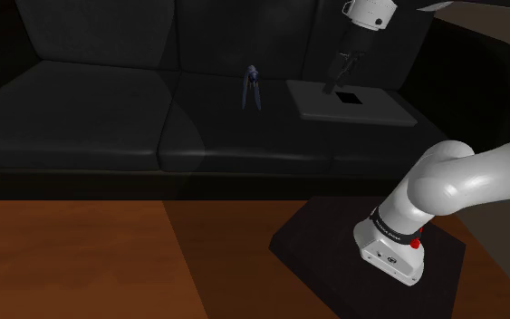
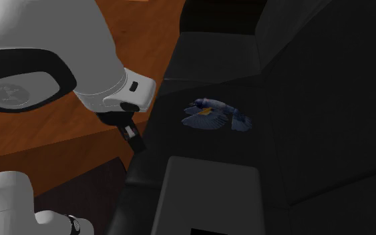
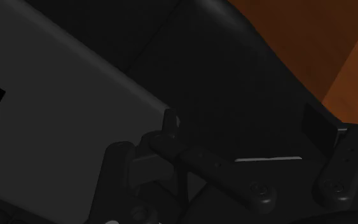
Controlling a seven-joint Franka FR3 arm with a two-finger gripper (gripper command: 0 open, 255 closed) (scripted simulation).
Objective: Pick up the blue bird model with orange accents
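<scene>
Gripper [image 1: 341,80] open and empty, hanging above a grey slab [image 1: 384,113] on the dark sofa [image 1: 81,118], is only at the approach step, with the blue bird model [image 1: 251,88] on the seat well apart toward the shoulder view's left, so it must next cross over and descend around it.

The bird model [image 2: 213,115] is deep blue with paler grey-blue feathering. The sofa [image 1: 90,109] is plain black; the flat slab [image 1: 384,109] on it is grey with a black square. The floor [image 1: 108,263] is orange-brown in broad bands. The arm [image 1: 461,181] is white, its jaws black.
</scene>
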